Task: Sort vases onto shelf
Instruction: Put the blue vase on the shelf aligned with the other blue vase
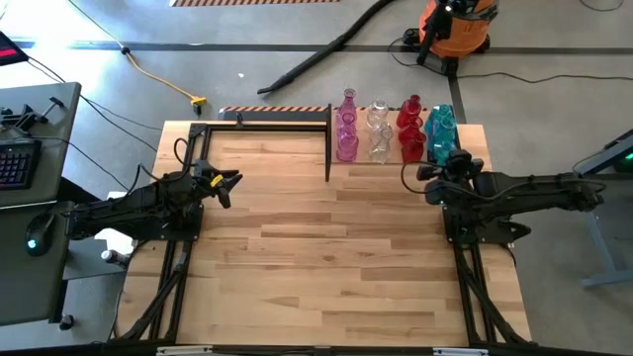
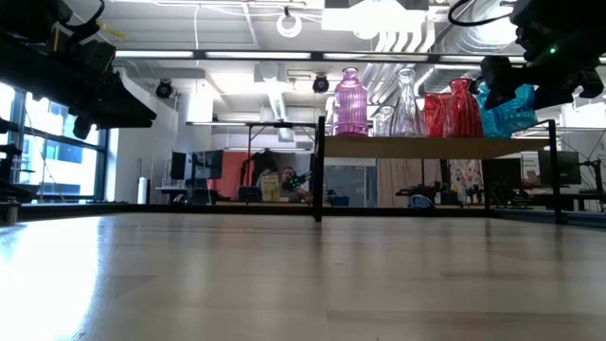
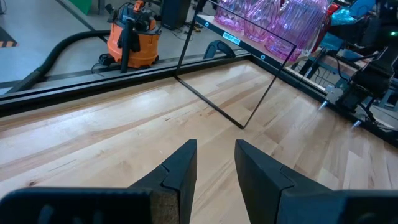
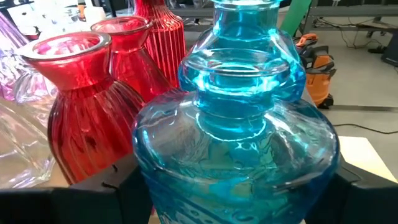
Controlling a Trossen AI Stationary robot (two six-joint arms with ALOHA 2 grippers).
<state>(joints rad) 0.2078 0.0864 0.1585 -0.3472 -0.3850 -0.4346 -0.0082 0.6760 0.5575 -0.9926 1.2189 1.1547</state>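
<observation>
The shelf [image 1: 381, 164] stands at the table's far right, its light board [image 2: 417, 148] on black posts. On it stand pink vases [image 1: 347, 133], clear vases [image 1: 379, 133] and red vases [image 1: 410, 129]. At its right end my right gripper [image 4: 239, 186] is part open around a squat teal vase [image 4: 236, 143], with another teal vase [image 4: 245, 25] behind it. My left gripper [image 3: 214, 165] waits open over the table's left side [image 1: 229, 184], nothing between its fingers. My right gripper pinches the teal vase's wide belly [image 4: 155, 180] between its two fingers, one on each side. It comes nearly level from the table's near side, tipped a little down. The vase [image 2: 507, 109] leans slightly; whether its base touches the shelf board I cannot tell.
The red vases [image 4: 74, 106] stand close beside the held vase, toward the table's left. A thin black post [image 1: 328, 143] marks the shelf's left end. Bare wooden tabletop [image 1: 326, 257] stretches between the arms. An orange vacuum [image 1: 455, 25] and its hose lie on the floor beyond.
</observation>
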